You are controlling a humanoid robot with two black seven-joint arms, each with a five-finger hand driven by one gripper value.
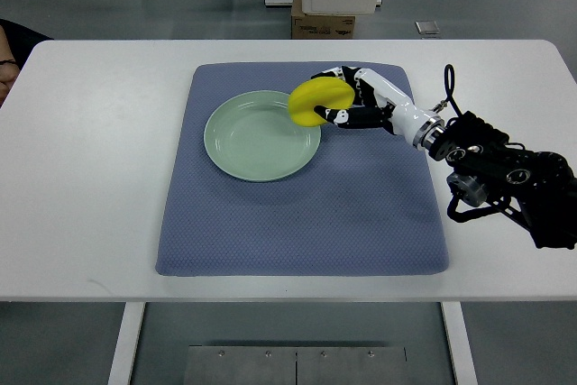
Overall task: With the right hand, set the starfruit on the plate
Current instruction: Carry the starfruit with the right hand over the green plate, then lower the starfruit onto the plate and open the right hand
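My right hand reaches in from the right edge of the top view, its black forearm lying over the right portion of the white desk and its white-and-black fingers clamped around the yellow starfruit. One finger curls along the lower side of the fruit and others wrap over its top and right side, so the fruit is held firmly in my grasp. The starfruit sits at the upper right edge of the pale green plate, overlapping the rim there; from this steep angle I cannot tell whether it touches the plate or is held just above it. The plate is round and shallow, and lies on the upper middle part of a blue-grey mat, which covers the centre of the desk. The mat is roughly square with rounded corners and lies flat. At the far side of the desk, beyond its edge, stands a white post with a cardboard box at its foot. At the left edge of the picture a person's arm shows beside the desk corner.
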